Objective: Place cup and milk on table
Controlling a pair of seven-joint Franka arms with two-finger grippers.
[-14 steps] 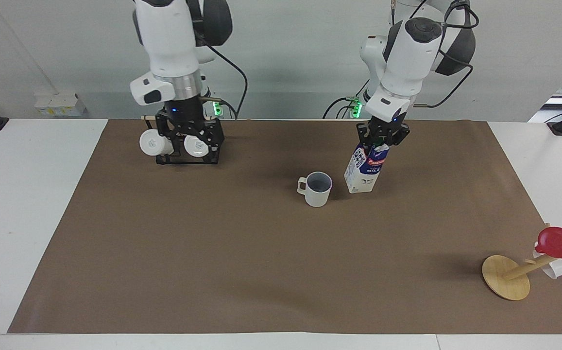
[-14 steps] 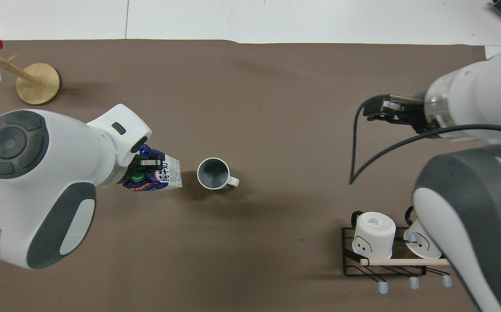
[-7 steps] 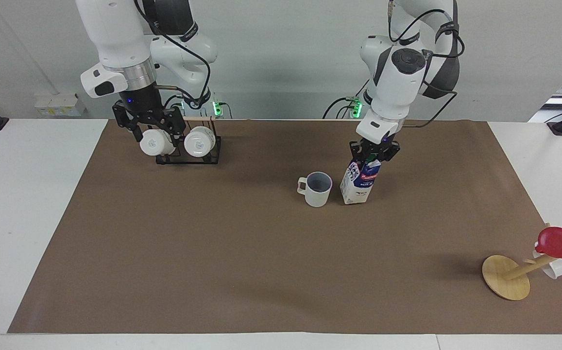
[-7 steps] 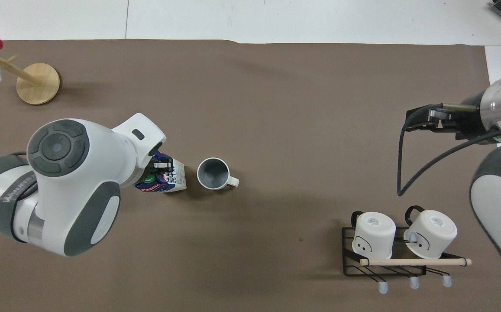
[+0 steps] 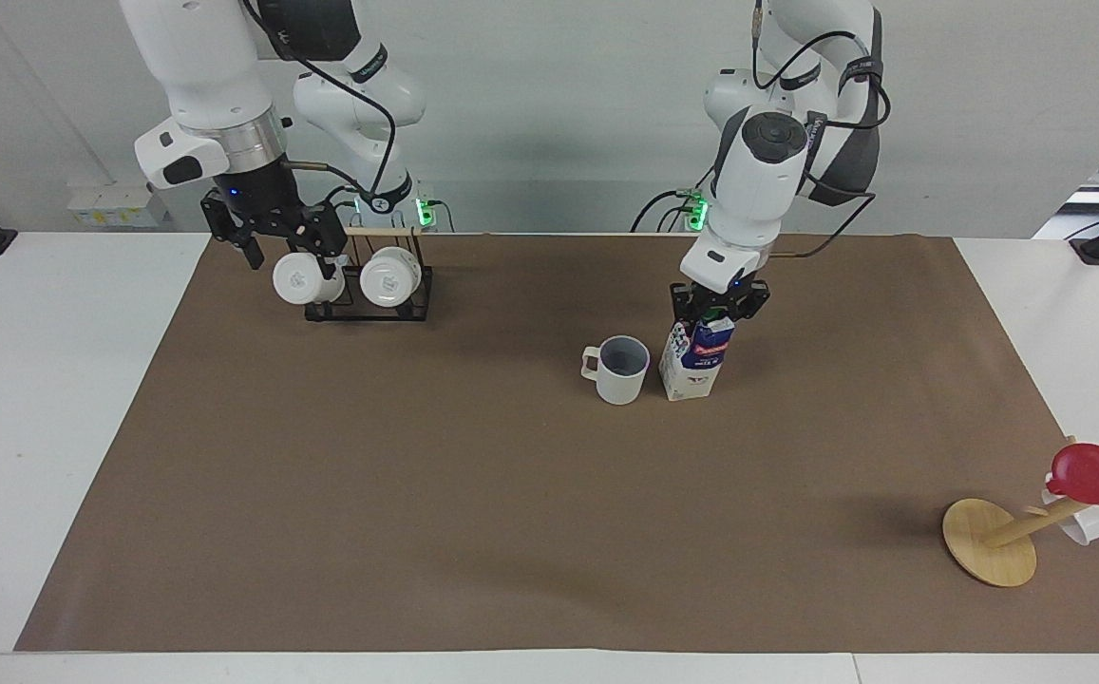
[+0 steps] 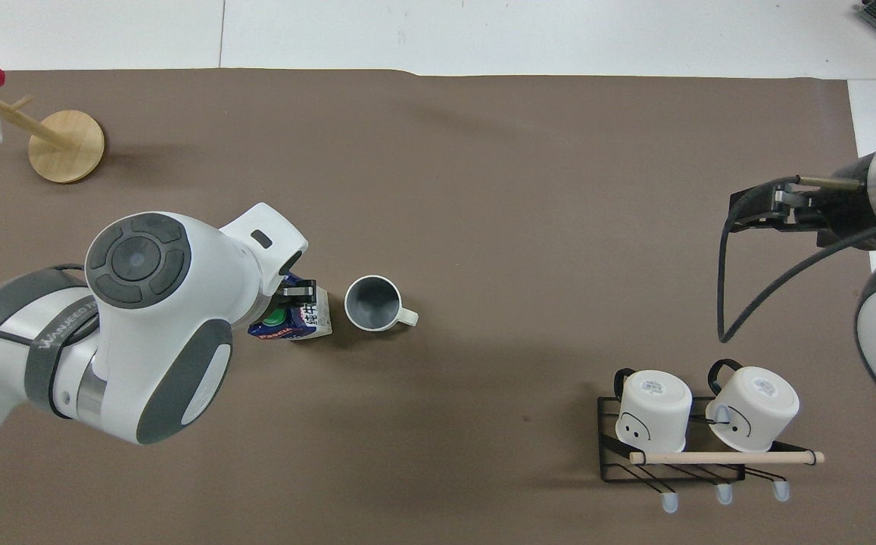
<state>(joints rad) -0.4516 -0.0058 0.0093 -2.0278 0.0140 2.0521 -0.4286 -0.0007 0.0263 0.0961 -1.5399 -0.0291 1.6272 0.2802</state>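
Left pincer is sitting at the tall white-and-blue milk carton's green-capped top, grip state unclear; a snagging withdrawal risks tipping it onto the nearby off-white mug; right pincer is waiting wide.

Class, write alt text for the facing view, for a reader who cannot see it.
A milk carton stands upright on the brown sheet beside an off-white mug, with the left gripper at the carton's top. The right gripper hangs, fingers open, to one side of a black rack holding two white cups, toward the right arm's end of the table.
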